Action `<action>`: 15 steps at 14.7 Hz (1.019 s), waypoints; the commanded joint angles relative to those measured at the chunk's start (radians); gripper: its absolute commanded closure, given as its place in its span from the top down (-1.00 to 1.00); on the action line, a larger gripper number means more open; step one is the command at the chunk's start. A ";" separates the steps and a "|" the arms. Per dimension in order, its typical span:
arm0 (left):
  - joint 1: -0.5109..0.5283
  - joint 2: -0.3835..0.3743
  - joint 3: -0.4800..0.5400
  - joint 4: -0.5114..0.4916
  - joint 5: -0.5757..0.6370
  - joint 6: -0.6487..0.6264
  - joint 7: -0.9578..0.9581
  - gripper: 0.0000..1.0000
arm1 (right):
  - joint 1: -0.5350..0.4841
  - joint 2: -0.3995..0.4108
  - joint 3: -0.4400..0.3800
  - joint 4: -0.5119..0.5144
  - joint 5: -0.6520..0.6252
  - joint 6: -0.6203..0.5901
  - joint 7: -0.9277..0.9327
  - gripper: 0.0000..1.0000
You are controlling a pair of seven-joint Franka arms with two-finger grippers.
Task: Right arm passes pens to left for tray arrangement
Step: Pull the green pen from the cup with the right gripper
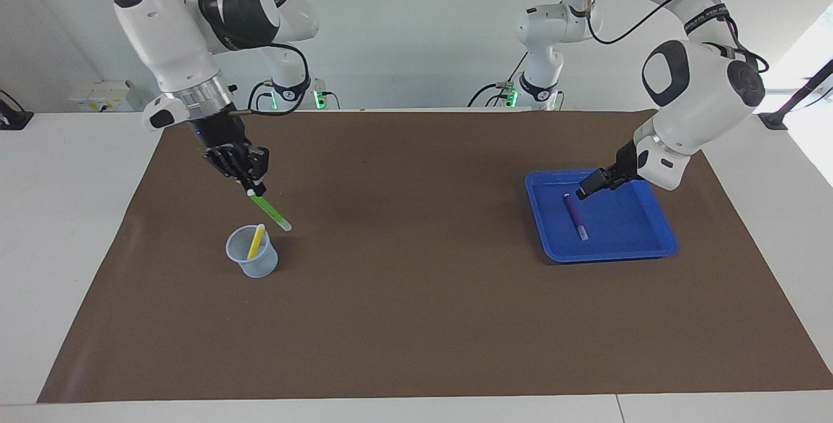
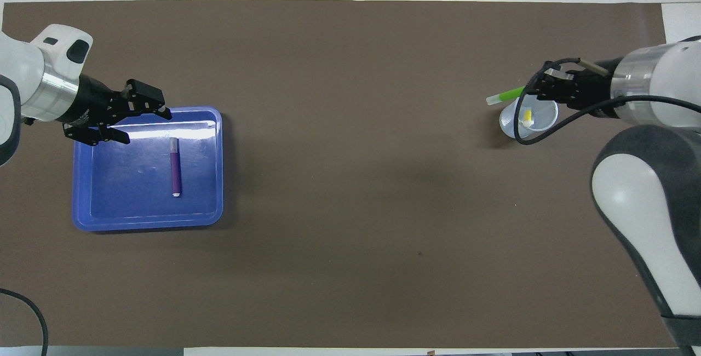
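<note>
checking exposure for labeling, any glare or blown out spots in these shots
Overhead view: a white glare streak lies on the tray floor along its rim farther from the robots, close to the purple pen, which stays readable. Facing view: window light blows out the picture's edge at the left arm's end of the table; the tray there shows no glare.

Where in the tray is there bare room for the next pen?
The purple pen lies alone in the blue tray; the floor between it and the rim at the table's end is bare. The left gripper, open, hangs over the tray's farther rim; the right gripper holds the green pen.

Purple pen (image 1: 576,216) flat in tray (image 1: 657,241)
</note>
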 commanded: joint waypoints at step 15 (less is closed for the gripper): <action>-0.082 -0.200 -0.097 -0.086 -0.391 0.205 -1.010 1.00 | -0.002 0.128 0.340 0.210 0.268 0.021 0.837 -1.00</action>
